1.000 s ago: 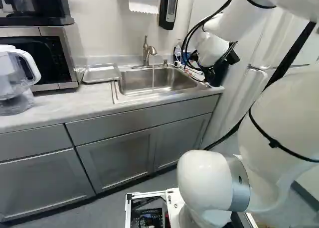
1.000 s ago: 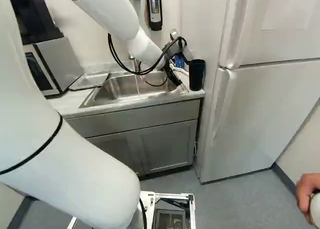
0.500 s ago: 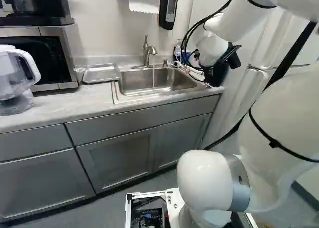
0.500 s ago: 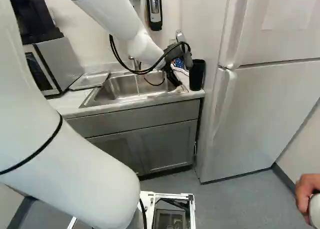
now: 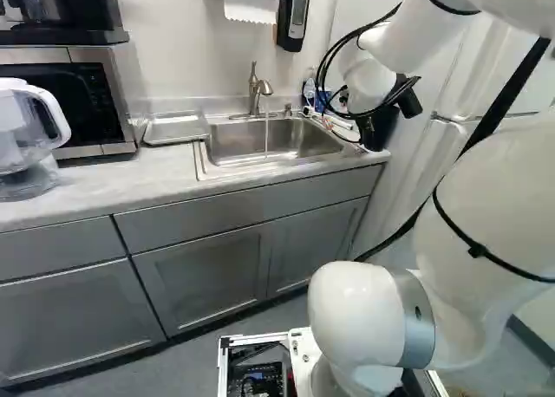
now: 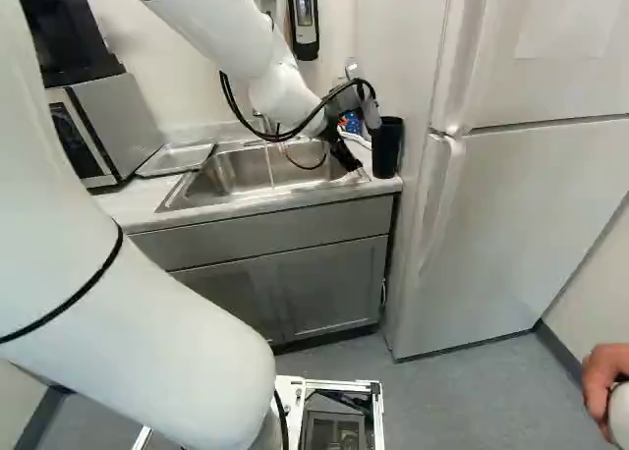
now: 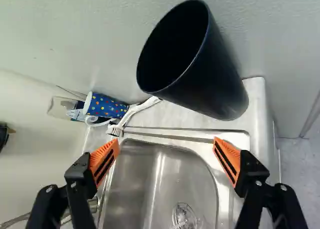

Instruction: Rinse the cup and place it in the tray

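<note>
Gripper (image 6: 360, 145) held near sink (image 5: 269, 141), jaws spread wide. Black cup (image 7: 210, 74) stood on counter (image 5: 87, 185), ahead of gripper (tap (image 5: 258, 89) turned on, water seen falling). Tray (image 5: 176, 129) set beside sink, at left of left base view.

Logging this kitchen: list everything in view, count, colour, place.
counter: 1, pale grey, beside fridge
sink: 1, steel-grey, in counter
faucet: 1, metallic, behind sink
tray: 1, silver, beside sink
tumbler: 1, black, beside sink
brush: 1, white, beside sink
dotted cup: 1, blue, beside brush
bottle: 1, clear, behind sink
microwave: 1, silver-black, on counter
appliance: 1, black, above microwave
pitcher: 1, clear-white, on counter
cabinet doors: 3, grey, under counter
dispenser: 1, black, above counter
fridge: 1, white, beside counter
arm: 1, white, above counter
hand: 1, black-orange, above sink
</note>
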`<state>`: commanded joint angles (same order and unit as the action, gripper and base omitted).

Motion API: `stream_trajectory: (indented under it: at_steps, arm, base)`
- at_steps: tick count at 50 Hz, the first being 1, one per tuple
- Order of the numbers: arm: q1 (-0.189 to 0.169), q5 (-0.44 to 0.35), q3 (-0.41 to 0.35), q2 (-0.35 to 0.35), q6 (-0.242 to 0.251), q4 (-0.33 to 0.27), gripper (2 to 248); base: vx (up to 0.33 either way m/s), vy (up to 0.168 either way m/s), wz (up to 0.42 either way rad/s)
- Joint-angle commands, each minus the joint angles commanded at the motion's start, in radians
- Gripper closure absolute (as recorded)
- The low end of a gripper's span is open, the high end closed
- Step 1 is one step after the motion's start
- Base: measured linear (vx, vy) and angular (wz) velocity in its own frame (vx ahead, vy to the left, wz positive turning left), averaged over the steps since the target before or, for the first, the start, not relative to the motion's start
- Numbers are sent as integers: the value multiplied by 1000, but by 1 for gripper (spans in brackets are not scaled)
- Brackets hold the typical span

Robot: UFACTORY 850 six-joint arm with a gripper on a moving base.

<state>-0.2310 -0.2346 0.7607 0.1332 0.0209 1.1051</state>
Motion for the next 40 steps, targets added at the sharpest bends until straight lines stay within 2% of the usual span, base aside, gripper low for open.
stream_trajectory:
  at_steps: [25, 40]
  arm:
    - [0, -31, 0, 0, 263, 202, 3]
    - [0, -99, 0, 0, 263, 341, 3]
  base:
    - [0, 0, 0]
    - [0, 0, 0]
